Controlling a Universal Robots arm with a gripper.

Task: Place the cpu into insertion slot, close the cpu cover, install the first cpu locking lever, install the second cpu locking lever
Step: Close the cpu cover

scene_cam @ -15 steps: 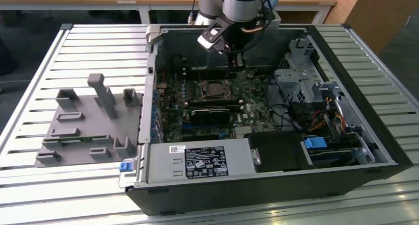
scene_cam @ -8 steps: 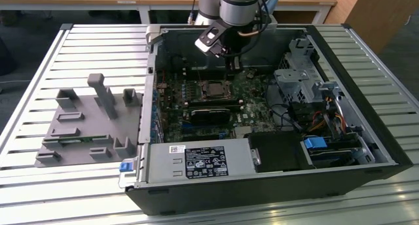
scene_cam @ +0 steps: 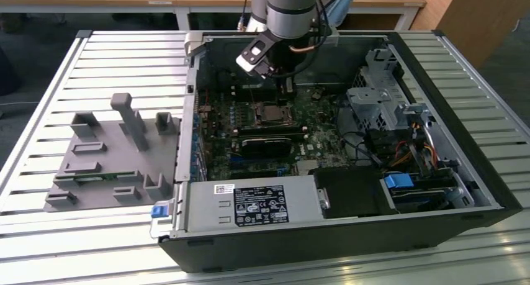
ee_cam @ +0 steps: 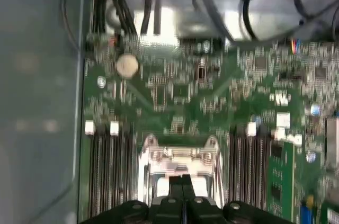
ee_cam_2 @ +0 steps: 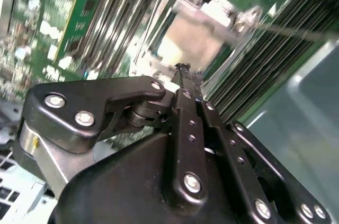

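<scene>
Black gripper: your fingers are pinched together, with nothing seen between them.
cpu: pale square face just beyond your fingertips, lying within the silvery frame.
cpu cover: that silvery frame, around the chip; you cannot tell whether it lies fully flat.
motherboard: green, spreading past the frame, memory slots on both sides.
computer case: black, open-sided, resting on your slatted table.
</scene>
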